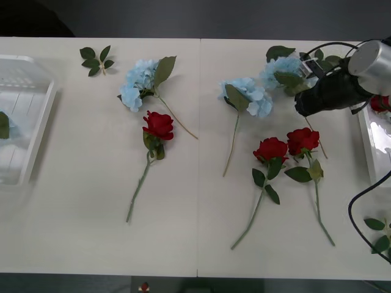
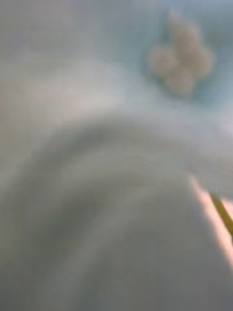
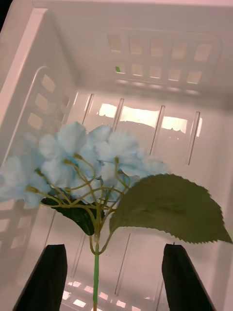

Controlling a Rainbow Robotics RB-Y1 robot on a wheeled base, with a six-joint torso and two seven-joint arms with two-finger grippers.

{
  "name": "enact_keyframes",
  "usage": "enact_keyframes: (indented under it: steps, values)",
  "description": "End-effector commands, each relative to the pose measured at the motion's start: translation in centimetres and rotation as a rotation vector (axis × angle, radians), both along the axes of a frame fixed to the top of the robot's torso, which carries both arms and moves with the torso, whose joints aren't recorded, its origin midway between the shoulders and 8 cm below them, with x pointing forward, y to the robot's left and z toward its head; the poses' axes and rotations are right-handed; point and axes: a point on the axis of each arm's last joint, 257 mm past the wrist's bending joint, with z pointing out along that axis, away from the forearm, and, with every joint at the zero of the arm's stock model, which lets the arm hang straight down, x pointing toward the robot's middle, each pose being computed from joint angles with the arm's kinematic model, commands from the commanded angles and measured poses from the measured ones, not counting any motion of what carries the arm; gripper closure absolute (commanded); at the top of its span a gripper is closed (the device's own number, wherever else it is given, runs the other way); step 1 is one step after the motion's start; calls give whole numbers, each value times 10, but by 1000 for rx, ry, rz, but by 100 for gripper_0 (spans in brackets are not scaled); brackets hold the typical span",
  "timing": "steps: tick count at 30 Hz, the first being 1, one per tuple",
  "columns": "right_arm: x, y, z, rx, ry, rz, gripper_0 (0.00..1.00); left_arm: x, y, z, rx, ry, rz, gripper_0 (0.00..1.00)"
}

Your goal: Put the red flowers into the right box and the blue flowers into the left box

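Note:
Inside the left box lies a blue flower, its stem running between the black fingers of my open left gripper. The left box stands at the table's left edge. Three more blue flowers lie along the far side. My right gripper hangs low over the rightmost one, whose pale blue bloom shows very close and blurred. Red flowers lie mid-table. The right box stands at the right edge, with something red at its far end.
A bloomless leaf sprig lies at the far left, and another near the right front edge. Black cables loop from the right arm over the table's right side.

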Motion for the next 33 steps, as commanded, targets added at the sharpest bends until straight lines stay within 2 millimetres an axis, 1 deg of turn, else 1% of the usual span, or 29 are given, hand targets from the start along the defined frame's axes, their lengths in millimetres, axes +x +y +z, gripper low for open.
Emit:
enact_keyframes:
  steps: [1, 3, 4, 6, 7, 9, 10, 11, 12, 13, 14, 15, 16, 17, 18, 19, 20, 22, 23, 24, 25, 27, 28, 29, 30, 32, 33]
  values:
    - [12, -16, 82, 86, -118, 75, 100, 6, -18, 33, 4, -29, -85, 27]
    - [3, -6, 112, 201, -151, 134, 100, 2, -42, 39, -43, -10, -142, 23]
    - [1, -4, 120, 227, -162, 150, 100, 0, -49, 42, -51, -6, -159, 23]
    - [-10, 9, 152, 337, -208, 220, 100, -5, -80, 51, -81, 7, -236, 21]
    - [-12, 11, 159, 358, -222, 239, 100, -6, -91, 55, -92, 8, -263, 20]
    - [-22, 27, 190, 452, -278, 318, 100, -11, -128, 65, -145, 7, -363, 20]
    - [-25, 32, 196, 473, -291, 341, 100, -12, -138, 67, -162, 3, -390, 20]
    - [-31, 41, 208, 503, -319, 386, 100, -13, -157, 75, -189, -12, -440, 20]
    - [-36, 54, 220, 525, -348, 441, 100, -14, -171, 80, -209, -24, -479, 20]
    - [-38, 60, 223, 532, -359, 466, 100, -14, -178, 84, -209, -33, -498, 20]
    - [-45, 75, 232, 548, -382, 524, 100, -14, -191, 90, -212, -43, -535, 20]
    - [-51, 89, 236, 568, -387, 567, 100, -15, -206, 93, -216, -45, -574, 20]
    - [-55, 100, 243, 591, -396, 598, 100, -16, -218, 94, -226, -46, -607, 20]
    - [-62, 116, 248, 619, -400, 640, 100, -18, -236, 94, -254, -48, -649, 20]
    - [-66, 126, 253, 638, -408, 666, 100, -19, -251, 94, -281, -54, -684, 20]
    - [-69, 135, 257, 655, -413, 684, 100, -20, -261, 93, -302, -58, -706, 20]
    - [-74, 154, 264, 687, -426, 720, 100, -21, -285, 89, -344, -65, -757, 20]
    - [-78, 172, 273, 709, -446, 753, 100, -23, -309, 82, -381, -67, -802, 20]
    - [-81, 188, 278, 720, -460, 777, 100, -24, -331, 78, -400, -85, -855, 20]
    - [-83, 195, 281, 723, -466, 790, 100, -25, -342, 76, -410, -93, -877, 20]
    - [-86, 205, 285, 727, -477, 803, 100, -26, -354, 73, -421, -104, -903, 18]
    - [-92, 228, 292, 745, -467, 816, 100, -32, -385, 65, -462, -125, -967, 2]
    - [-93, 234, 294, 748, -463, 818, 100, -34, -392, 63, -471, -134, -980, 0]
    - [-98, 248, 294, 749, -447, 822, 100, -38, -407, 58, -494, -151, -1009, 0]
    - [-99, 253, 296, 753, -444, 820, 100, -41, -413, 55, -508, -159, -1021, 0]
    - [-104, 270, 298, 774, -419, 809, 100, -50, -432, 48, -542, -188, -1060, 0]
    - [-105, 273, 300, 780, -415, 803, 100, -52, -437, 48, -552, -196, -1070, 0]
